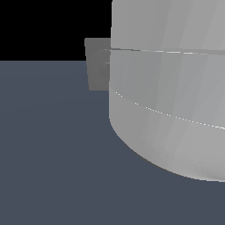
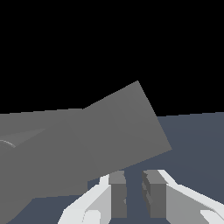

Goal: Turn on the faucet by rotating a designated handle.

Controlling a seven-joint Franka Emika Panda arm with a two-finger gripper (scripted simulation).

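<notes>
so the faucet [image 2: 87,140] is sitting on the counter [image 1: 52,154] toward its far edge, mostly hiding behind the robot arm [image 1: 167,88] in the exterior view. From the wrist it's filling the frame as flat grey slabs, and I can't tell which bit is the handle. The gripper [image 2: 133,194] is hovering just short of it, jaws nearly together with a thin gap and nothing between them. Risk I'm seeing: it's pushing the fixed body instead of the handle, or skidding off
</notes>
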